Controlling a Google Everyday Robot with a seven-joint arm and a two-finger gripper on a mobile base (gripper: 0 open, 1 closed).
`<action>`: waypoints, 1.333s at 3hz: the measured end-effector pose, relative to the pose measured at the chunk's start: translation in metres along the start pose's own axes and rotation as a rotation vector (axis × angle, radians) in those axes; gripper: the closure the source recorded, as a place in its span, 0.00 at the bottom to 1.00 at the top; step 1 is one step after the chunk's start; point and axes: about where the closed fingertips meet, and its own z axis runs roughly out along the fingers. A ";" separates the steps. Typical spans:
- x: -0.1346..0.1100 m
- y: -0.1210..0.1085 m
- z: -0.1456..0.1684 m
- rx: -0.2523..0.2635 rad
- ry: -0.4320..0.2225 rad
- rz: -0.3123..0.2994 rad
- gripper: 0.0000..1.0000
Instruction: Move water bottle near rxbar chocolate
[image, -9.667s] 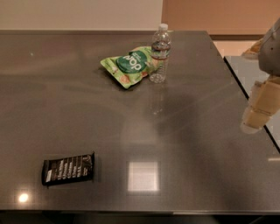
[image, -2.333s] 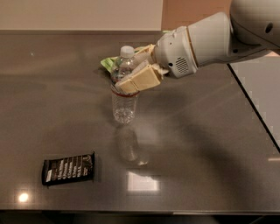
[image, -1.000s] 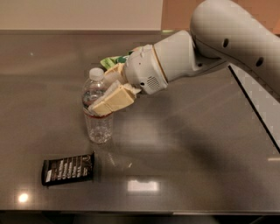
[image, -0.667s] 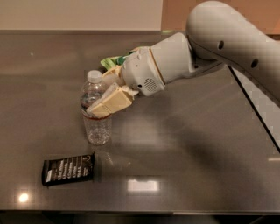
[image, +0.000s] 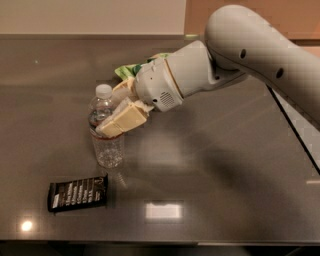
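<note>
Clear ribbed plastic, the water bottle (image: 107, 147) is standing upright toward the front-left corner of the counter (image: 225, 165), cap up and long axis vertical. The claw (image: 114, 112) is opening around its labelled upper part, probably to release it. The rxbar chocolate (image: 77, 193) is lying flat just beside its base, stretching along the front edge.

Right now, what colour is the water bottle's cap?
White, best in the camera view; the tool is opening around the water bottle below its cap.
</note>
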 end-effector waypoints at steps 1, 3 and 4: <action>0.005 -0.006 0.001 0.006 0.003 -0.006 0.36; 0.002 -0.004 0.004 0.000 0.004 -0.011 0.00; 0.002 -0.004 0.004 0.000 0.004 -0.011 0.00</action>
